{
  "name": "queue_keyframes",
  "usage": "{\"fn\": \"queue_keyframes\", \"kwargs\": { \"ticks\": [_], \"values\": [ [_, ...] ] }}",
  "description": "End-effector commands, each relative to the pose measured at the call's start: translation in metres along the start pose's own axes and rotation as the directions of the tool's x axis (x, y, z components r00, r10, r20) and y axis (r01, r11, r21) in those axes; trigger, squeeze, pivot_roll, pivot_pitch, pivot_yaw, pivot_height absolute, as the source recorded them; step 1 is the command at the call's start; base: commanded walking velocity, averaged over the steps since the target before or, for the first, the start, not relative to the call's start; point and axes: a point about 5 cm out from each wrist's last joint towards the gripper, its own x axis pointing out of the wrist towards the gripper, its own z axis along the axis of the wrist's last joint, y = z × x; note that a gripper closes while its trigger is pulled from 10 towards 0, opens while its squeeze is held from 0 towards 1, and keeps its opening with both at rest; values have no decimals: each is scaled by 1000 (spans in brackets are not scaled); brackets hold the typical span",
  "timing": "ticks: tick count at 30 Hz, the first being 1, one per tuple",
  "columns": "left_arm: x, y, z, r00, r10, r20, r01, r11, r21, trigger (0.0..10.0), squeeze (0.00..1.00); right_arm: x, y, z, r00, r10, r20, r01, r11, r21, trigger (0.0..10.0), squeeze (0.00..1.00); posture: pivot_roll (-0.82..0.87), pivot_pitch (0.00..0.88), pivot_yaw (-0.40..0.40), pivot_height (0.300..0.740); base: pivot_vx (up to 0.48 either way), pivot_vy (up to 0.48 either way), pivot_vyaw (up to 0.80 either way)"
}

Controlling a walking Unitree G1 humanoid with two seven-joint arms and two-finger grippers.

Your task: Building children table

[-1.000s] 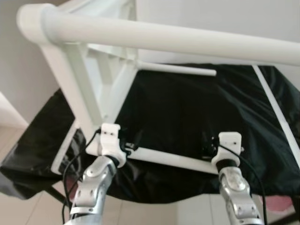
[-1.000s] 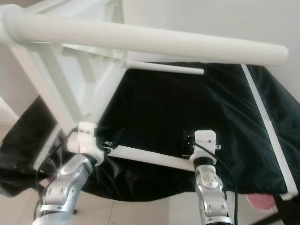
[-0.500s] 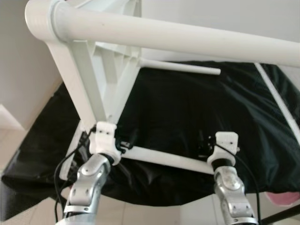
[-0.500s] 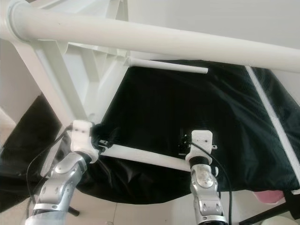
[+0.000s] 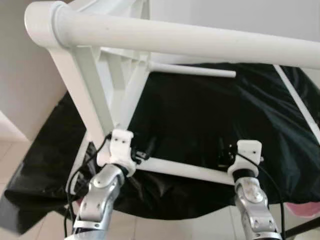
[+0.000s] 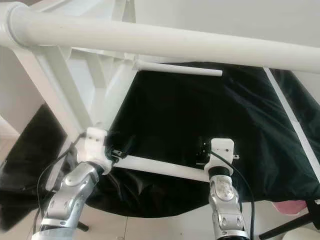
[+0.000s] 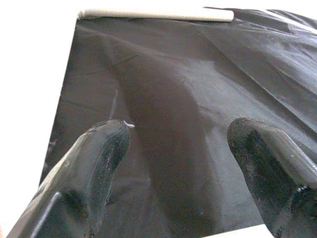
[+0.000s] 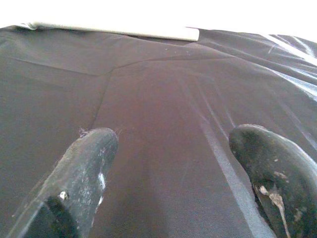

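A white children's table frame lies tipped on a black cloth (image 5: 200, 115). One thick round leg (image 5: 175, 40) crosses the top of the eye views, close to the camera. A thin white rod (image 5: 185, 170) runs along the near edge of the cloth. My left gripper (image 5: 144, 150) is at the rod's left end, by the frame's corner (image 5: 100, 115). My right gripper (image 5: 223, 153) is at its right end. In both wrist views the fingers (image 7: 99, 153) (image 8: 89, 153) stand wide apart over bare cloth, and another white rod (image 7: 153, 14) lies beyond.
A narrow white strip (image 5: 300, 105) runs along the cloth's right side. The cloth hangs over the near edge above a tiled floor (image 5: 30, 150). Something pink (image 5: 305, 210) lies on the floor at the lower right. A pale wall (image 5: 240, 15) stands behind.
The whole picture has shifted a little, so the camera moved. Both grippers stay at the front rod, and the frame keeps its pose.
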Motion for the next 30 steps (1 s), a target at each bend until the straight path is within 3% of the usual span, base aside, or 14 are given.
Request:
{"fn": "queue_keyframes", "kwargs": {
  "ticks": [1,25,30],
  "values": [
    [-1,-1,0,999,-53,-11,53,999,2,10000,0,0,2,1,1000,3,10,-3,1000,-3,10000,0,22,20,49,740,0,0,0],
    [-1,0,2,998,-52,-19,52,999,2,10000,0,1,5,0,1000,3,4,-3,1000,1,10000,0,23,15,56,740,0,0,0],
    [-2,0,2,998,-50,-24,50,999,0,10000,0,1,6,0,1000,6,3,-6,1000,1,10000,0,24,13,55,740,-265,0,0]
  ]
}}
